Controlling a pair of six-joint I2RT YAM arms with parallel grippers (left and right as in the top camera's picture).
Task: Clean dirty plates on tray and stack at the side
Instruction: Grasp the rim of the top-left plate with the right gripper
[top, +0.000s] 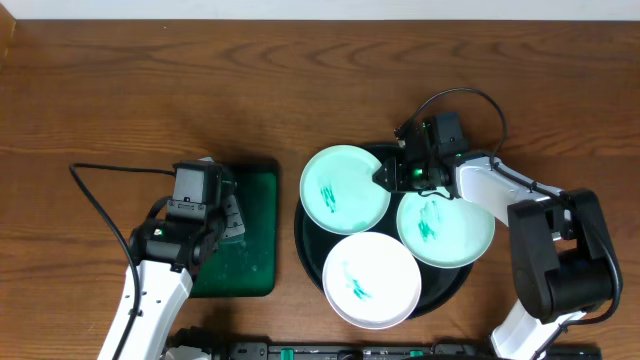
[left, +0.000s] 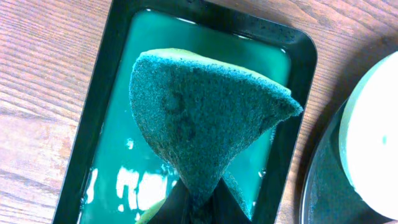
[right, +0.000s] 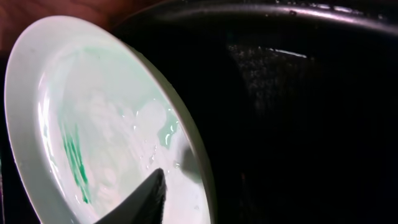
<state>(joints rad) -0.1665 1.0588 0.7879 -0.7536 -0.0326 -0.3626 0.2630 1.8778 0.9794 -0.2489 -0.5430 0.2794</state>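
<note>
Your three plates crowd the black tray (top: 310, 245), each scribbled teal at the centre: the far-left plate (top: 340, 190), right plate (top: 445, 230) and near plate (top: 370, 280), the last two overhanging its rim. Brown wooden desk (top: 150, 80) stretches beyond. Your right gripper (top: 392, 177) sits at the far-left plate's rim, and you cannot tell whether it grips. Your left gripper (left: 193, 208) pinches the sponge (left: 199, 112) over the green tray (left: 92, 124).

Teal-scribbled mint plates (top: 345, 188), black tray (top: 450, 290), teal sponge (left: 199, 118)
</note>
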